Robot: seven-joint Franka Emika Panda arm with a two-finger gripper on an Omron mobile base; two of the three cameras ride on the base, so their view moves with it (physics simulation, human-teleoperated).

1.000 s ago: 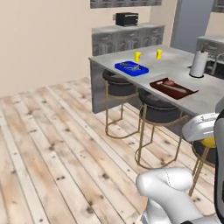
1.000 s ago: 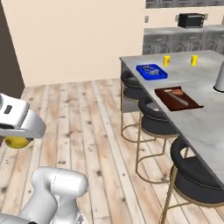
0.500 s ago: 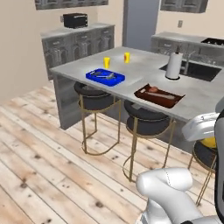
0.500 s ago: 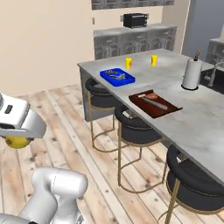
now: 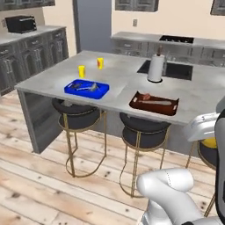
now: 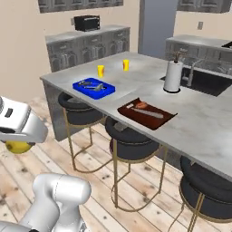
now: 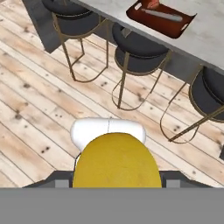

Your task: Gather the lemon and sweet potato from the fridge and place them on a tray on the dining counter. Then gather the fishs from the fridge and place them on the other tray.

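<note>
My gripper is shut on the lemon, a round yellow fruit that bulges large at the bottom of the hand view and hides the fingertips. I hold it over the wooden floor, short of the dining counter. On the counter's near side lies a reddish-brown tray with the orange-red sweet potato at its far end. Left of it, the other tray, bright blue, holds grey fish. The tall grey panel stands at the back.
Dark stools line the counter's near side between me and the trays. Two yellow cups, a paper-towel roll and the dark sink are on the counter. Wooden floor lies open to the left.
The whole scene has shifted with the base: the counter has swung round and come closer, with both trays now ahead. The lemon stays in the gripper.
</note>
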